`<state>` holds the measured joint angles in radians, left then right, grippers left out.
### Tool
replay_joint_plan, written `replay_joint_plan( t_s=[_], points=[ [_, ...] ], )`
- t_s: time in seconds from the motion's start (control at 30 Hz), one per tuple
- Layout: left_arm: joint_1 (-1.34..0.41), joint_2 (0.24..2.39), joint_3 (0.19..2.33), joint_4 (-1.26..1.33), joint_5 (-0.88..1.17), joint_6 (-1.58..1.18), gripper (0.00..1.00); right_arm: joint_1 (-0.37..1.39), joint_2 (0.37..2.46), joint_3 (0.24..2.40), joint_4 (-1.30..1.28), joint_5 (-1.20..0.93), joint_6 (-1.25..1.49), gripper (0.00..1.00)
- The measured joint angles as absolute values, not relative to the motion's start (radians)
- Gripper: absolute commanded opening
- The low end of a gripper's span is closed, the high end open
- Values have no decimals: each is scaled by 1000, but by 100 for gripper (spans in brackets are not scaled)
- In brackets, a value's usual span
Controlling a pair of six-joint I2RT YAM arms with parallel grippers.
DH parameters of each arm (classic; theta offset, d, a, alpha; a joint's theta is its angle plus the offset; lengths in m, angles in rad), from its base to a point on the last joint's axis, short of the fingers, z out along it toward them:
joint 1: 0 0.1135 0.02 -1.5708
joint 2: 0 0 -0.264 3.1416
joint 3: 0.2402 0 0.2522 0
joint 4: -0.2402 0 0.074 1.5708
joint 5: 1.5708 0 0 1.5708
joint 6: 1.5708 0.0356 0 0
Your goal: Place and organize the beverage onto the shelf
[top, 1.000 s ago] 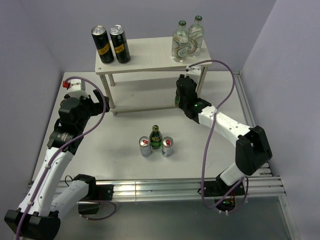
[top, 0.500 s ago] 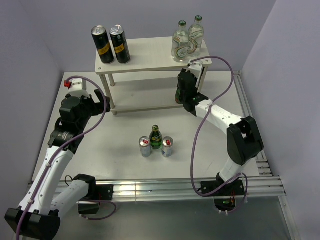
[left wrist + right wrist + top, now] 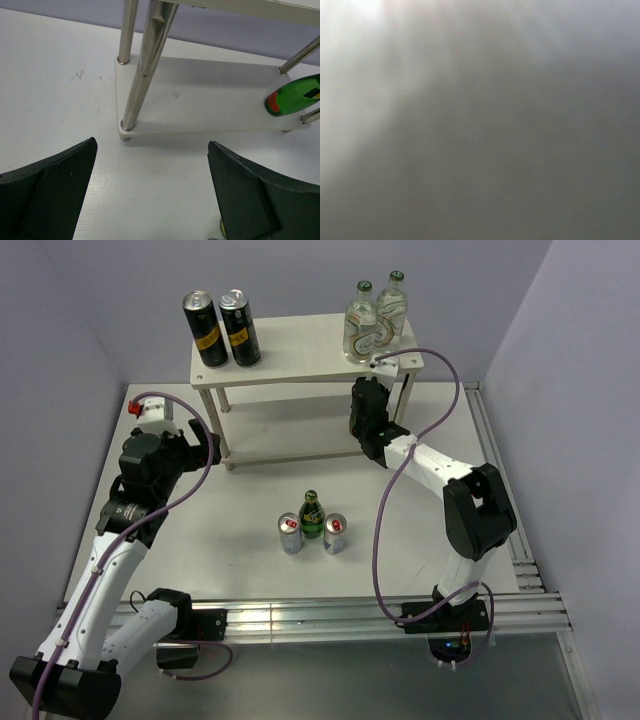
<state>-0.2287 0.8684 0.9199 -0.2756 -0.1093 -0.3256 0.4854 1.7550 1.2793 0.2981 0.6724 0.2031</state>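
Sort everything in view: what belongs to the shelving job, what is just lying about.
Job: pale off-white two-tier shelf; two clear glass bottles; dark green glass bottle on the table; second green bottle at the lower tier; two silver red-topped cans.
Just there: two tall black cans; purple cables.

Two black cans point(image 3: 206, 335) far left, two clear bottles point(image 3: 362, 330) far right, two silver cans point(image 3: 290, 534) near, two green bottles point(image 3: 312, 517): one between those cans, one at the shelf point(image 3: 200, 105)'s lower board.

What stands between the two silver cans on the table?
A dark green glass bottle, upright, between the left silver can and the right silver can, set slightly farther back. The top external view shows it.
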Motion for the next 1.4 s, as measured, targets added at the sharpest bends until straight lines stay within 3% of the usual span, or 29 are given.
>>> replay_joint_plan(
  t_s=[0.07, 0.1, 0.17, 0.2, 0.3, 0.57, 0.6, 0.7, 1.17, 1.4],
  points=[
    [-229, 868, 920, -276, -110, -326, 99, 485, 1755, 1279, 298, 673, 198, 0],
    [-229, 868, 920, -276, -109, -326, 99, 485, 1755, 1279, 298, 673, 196, 5],
    [-229, 868, 920, -276, -109, -326, 99, 485, 1756, 1283, 292, 672, 193, 24],
    [-229, 868, 920, -276, -109, -326, 99, 485, 1757, 1285, 290, 672, 192, 40],
    [-229, 868, 920, -276, -109, -326, 99, 485, 1757, 1291, 282, 667, 190, 57],
    [-229, 867, 920, -276, -110, -326, 99, 491, 1770, 1317, 275, 654, 174, 70],
    [-229, 867, 920, -276, -110, -326, 99, 492, 1770, 1317, 274, 654, 174, 78],
    [-229, 867, 920, -276, -110, -326, 99, 495, 1770, 1317, 272, 659, 174, 89],
    [-229, 865, 920, -276, -112, -322, 99, 583, 1621, 1182, 213, 677, 215, 92],
    [-229, 865, 920, -276, -133, -318, 99, 759, 1402, 1036, 136, 733, 255, 92]
  ],
)
